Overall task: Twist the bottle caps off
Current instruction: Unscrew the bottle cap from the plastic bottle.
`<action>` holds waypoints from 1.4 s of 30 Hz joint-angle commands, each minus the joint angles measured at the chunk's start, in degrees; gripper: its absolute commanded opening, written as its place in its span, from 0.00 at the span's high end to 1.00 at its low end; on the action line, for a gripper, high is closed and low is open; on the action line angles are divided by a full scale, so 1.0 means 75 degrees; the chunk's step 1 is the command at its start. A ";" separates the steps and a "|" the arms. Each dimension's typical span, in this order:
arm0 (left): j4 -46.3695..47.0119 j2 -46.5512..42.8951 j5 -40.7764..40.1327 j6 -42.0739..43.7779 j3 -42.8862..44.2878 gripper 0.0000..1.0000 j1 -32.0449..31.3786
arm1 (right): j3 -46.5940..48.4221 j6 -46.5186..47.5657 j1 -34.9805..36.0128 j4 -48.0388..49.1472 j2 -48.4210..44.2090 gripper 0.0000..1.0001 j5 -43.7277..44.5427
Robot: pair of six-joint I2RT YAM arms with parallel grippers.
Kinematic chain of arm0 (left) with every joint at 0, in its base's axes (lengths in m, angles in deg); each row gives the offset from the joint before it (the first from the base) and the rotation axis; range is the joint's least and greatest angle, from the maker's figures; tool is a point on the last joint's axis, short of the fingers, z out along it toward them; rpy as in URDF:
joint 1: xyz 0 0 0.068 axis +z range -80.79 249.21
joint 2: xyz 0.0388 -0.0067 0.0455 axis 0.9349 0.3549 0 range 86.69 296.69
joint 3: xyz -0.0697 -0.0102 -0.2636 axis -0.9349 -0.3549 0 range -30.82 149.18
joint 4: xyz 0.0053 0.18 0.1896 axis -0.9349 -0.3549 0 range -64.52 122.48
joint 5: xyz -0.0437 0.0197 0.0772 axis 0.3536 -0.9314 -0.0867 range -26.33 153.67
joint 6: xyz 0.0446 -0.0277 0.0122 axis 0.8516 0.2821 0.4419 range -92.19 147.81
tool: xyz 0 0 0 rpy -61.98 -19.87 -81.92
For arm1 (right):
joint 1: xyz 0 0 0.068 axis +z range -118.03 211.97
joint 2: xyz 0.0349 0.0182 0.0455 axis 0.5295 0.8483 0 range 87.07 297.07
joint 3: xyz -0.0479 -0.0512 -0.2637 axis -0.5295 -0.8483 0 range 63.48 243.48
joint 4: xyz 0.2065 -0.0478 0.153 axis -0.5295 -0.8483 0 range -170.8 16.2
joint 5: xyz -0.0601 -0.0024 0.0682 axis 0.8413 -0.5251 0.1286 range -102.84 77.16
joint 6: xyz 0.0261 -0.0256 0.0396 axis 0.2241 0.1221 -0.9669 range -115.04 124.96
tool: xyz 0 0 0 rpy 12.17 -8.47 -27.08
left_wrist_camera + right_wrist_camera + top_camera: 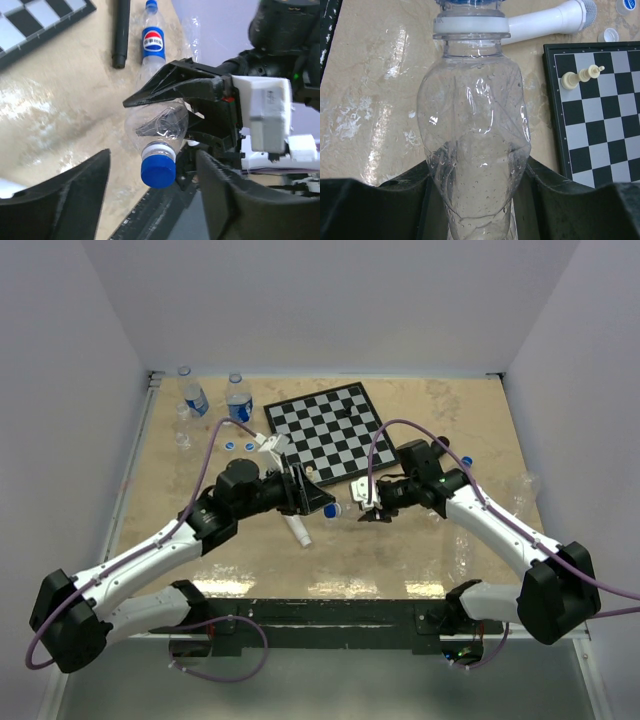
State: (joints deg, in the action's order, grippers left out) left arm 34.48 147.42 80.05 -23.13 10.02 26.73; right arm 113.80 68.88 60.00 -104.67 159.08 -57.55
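I have the clear, crumpled plastic bottle (470,125) clamped in my right hand (477,200), its two black fingers pressed against the bottle's lower body. It is held off the tan marbled bench (420,560), in the middle between the two arms. Its round blue screw cap (158,172) is still seated above the white collar ring, so this one is not yet opened.

My left hand (152,160) is spread apart. The wrist view shows the cap in the gap between the two fingers, with neither finger touching it. I judge the step in hand to be closing on that cap and twisting it off.

As for the rest, two small loose blue caps (229,446) lie on the bench near the back left, and a loose white cap (611,34) sits beside the black-and-white chessboard (325,430), so I take it some bottles are already done. The clear bottle with the red-white-blue round logo (152,42) lies on the bench beside a black stick microphone (120,32) with its blue cap on, so that one remains. Two blue-labelled bottles (195,397) stand at the back left, but I cannot tell whether they are capped.
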 commanded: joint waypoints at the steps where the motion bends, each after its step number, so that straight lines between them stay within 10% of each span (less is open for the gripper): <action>1: 0.0296 -0.0748 -0.0287 0.1583 0.0016 0.21 0.0027 | 0.0075 0.0009 0.0036 -0.0114 0.0008 0.95 -0.0133; 8: 0.0133 -0.1780 0.2114 0.9065 -0.0698 0.13 -0.0019 | 0.0040 0.0032 0.0036 -0.0091 0.0020 0.95 -0.0097; 12: 0.0681 -0.1712 0.2608 1.1125 -0.1109 0.11 -0.0359 | 0.0028 0.0020 0.0036 -0.0044 0.0149 0.94 -0.0051; 42: 0.1913 0.0117 0.2691 1.0401 -0.0723 0.57 -0.0395 | 0.0016 -0.0156 0.0059 0.0120 0.0383 0.94 0.0020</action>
State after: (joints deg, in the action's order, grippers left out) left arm 45.36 147.88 97.76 55.62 2.59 23.91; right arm 113.65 68.27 60.11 -104.98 161.81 -56.94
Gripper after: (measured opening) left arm 0.455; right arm 0.460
